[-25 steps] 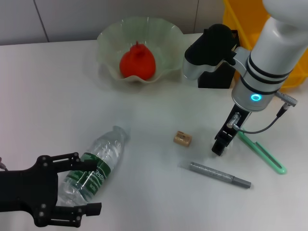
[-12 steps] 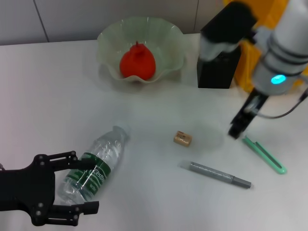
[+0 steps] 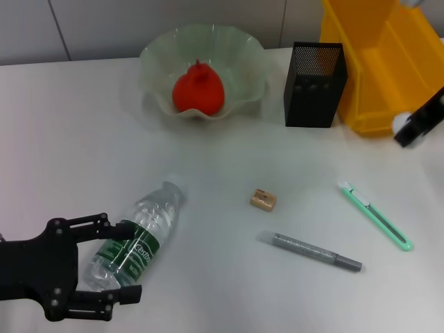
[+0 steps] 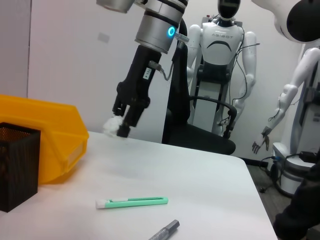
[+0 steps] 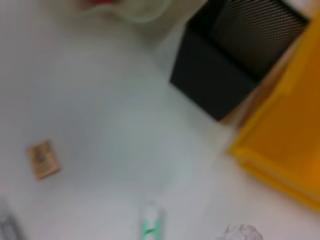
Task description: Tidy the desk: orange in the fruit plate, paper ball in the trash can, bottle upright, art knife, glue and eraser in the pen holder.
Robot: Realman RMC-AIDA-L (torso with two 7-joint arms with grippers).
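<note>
My right gripper (image 4: 121,131), raised beside the yellow trash bin (image 3: 378,62), pinches the white paper ball (image 4: 111,125); my left gripper (image 3: 104,267) spreads wide above the toppled water bottle (image 3: 135,236).

White table (image 3: 69,125) (humanoid robots (image 4: 222,60) behind)

My white desk (image 3: 62,125) meets a pale panelled wall (image 3: 90,28) at its far edge. Beyond its right edge stand a black office chair (image 4: 197,125) and white humanoid robots (image 4: 222,55).
</note>
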